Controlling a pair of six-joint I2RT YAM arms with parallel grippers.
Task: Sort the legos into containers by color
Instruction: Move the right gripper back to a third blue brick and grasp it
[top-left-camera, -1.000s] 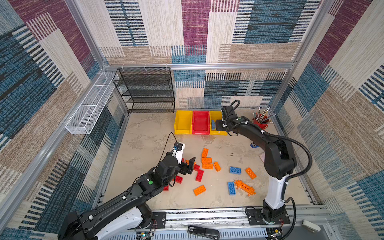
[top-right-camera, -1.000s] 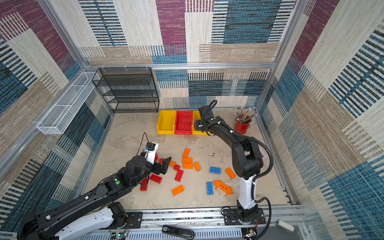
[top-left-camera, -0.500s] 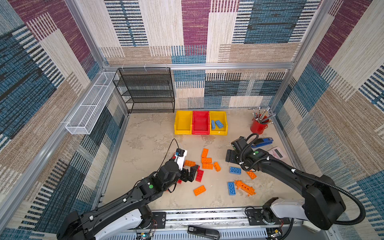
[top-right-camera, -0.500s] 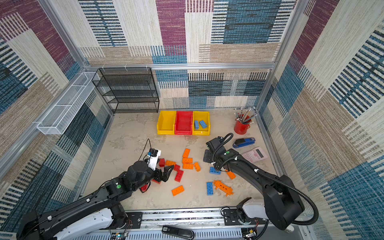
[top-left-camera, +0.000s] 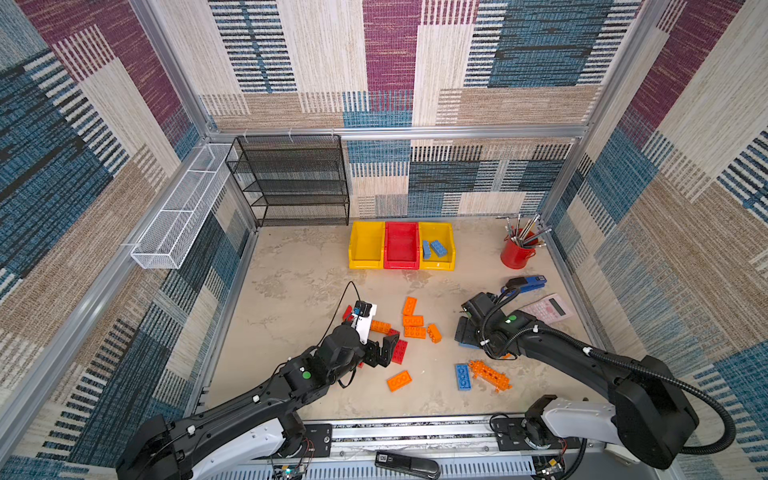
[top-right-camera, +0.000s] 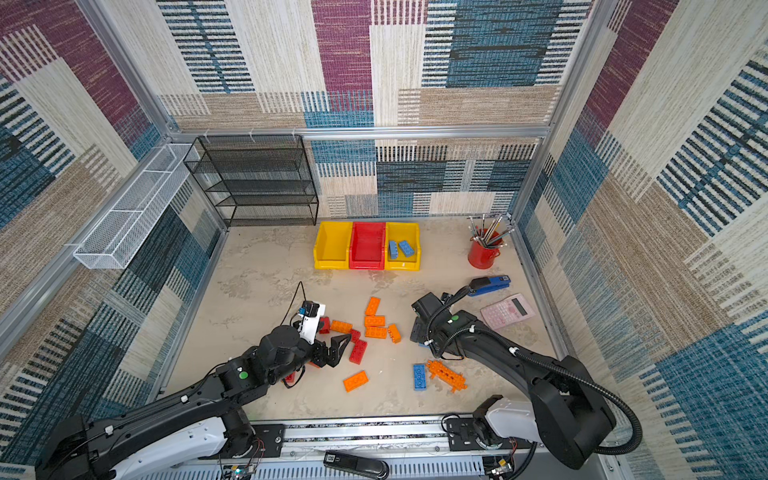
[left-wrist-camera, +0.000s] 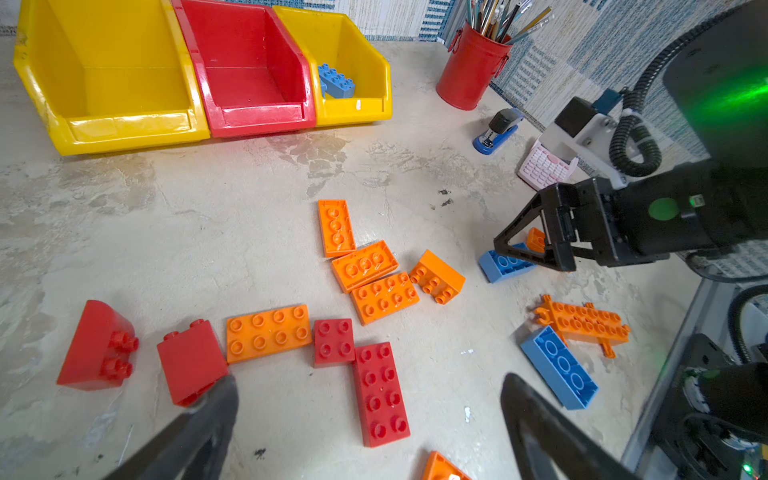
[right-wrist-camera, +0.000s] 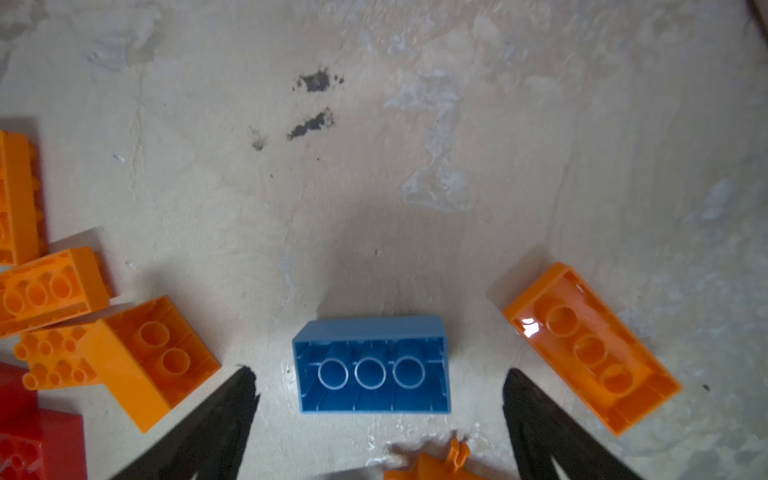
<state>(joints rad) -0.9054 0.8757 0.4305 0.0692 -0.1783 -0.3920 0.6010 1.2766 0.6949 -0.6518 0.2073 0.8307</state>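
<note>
Around me stand walls of woven patchwork in blue, maroon, beige and cream, framed by metal rails, over a mottled beige floor in even light, with a black mesh shelf against the back wall and a white wire basket hung on the left wall.

The right claw stands open over the desk. An inverted blue lego lies between its fingers, touching neither. Beyond each finger lie orange legos.
</note>
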